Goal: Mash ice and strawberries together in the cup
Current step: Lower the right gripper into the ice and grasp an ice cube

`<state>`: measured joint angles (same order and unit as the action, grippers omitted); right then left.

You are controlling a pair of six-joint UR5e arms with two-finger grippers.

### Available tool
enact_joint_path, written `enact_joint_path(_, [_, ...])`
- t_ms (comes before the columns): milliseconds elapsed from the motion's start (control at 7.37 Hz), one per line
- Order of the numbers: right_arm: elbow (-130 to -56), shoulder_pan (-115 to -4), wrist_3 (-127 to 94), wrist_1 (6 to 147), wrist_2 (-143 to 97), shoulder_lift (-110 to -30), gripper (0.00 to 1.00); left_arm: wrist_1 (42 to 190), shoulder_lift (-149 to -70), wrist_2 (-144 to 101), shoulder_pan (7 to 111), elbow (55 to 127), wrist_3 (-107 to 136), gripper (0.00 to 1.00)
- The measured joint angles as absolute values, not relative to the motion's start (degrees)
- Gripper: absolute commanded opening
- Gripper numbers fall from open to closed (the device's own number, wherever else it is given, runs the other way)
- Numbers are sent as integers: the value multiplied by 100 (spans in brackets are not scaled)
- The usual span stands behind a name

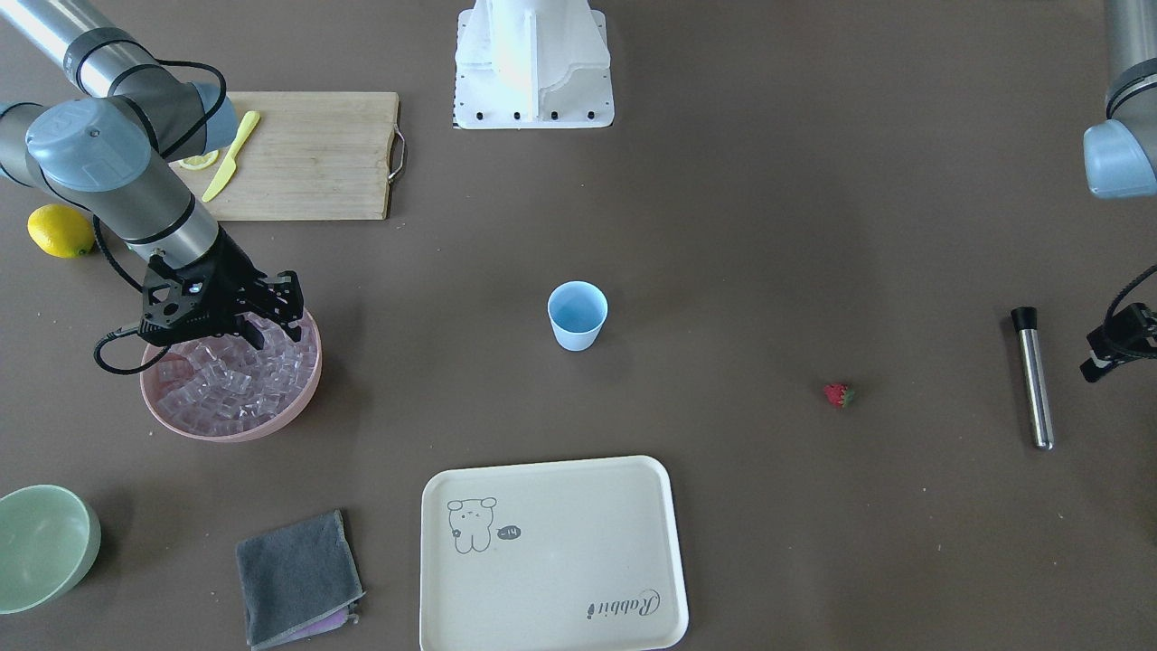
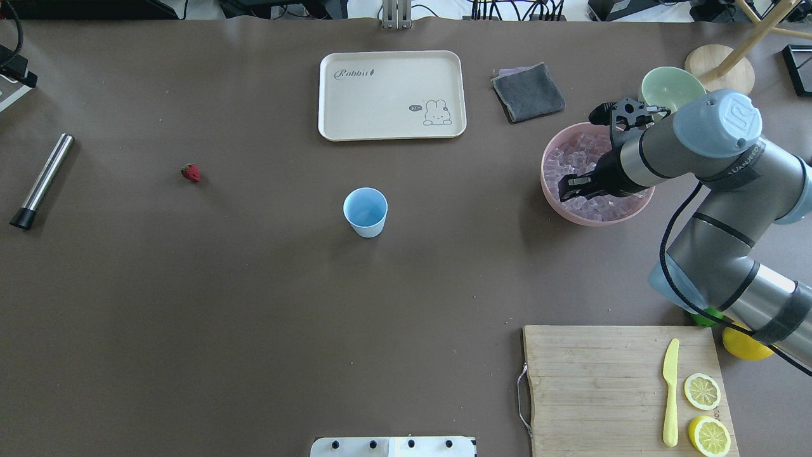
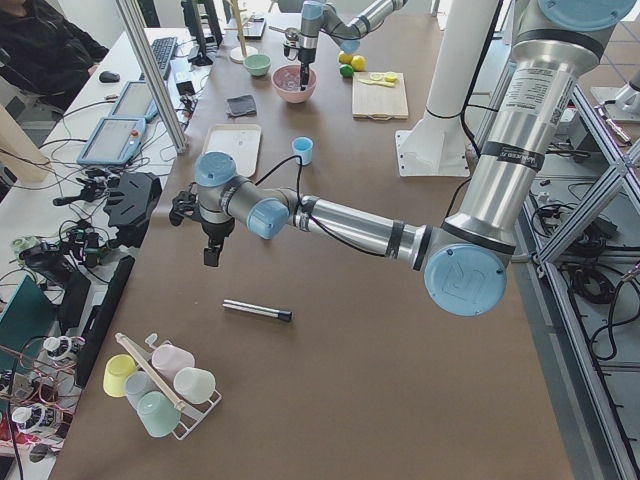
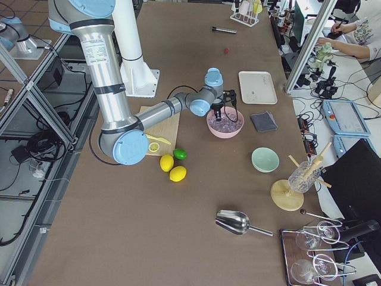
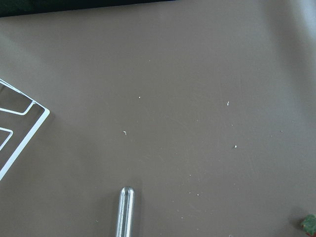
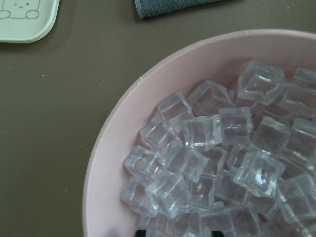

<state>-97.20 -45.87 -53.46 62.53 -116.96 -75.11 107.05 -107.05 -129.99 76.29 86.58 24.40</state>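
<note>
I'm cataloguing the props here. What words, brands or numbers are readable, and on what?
"Rabbit": script in a corner of the cream tray.
"hi~": speech bubble beside the tray's rabbit drawing; tiny, roughly legible.
Lettering on the right arm's band: too blurred to read.
No numbers readable.

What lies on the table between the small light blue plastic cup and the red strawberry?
Nothing; the overhead view shows only bare brown table there.

Pink bowl (image 6: 104, 153), heaped ice (image 6: 202, 132), tray corner (image 6: 27, 22)
</note>
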Motion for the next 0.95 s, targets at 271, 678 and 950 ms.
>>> enact_joint_path(271, [-9709,-4585,-5346,6253,-11698,-7513,42,10705,-10705,-12999,7629,8664,2450,98])
enact_joint_path(678, [-9713,-4575,-5356,6254,-11692,-7515,13,10705,-10706,-12996,7629,8657,2449,98])
enact_joint_path(950, [-9741,-4577,-5362,6250,-11697,-7515,0,10705,-10712,-12998,7629,8662,2451,98])
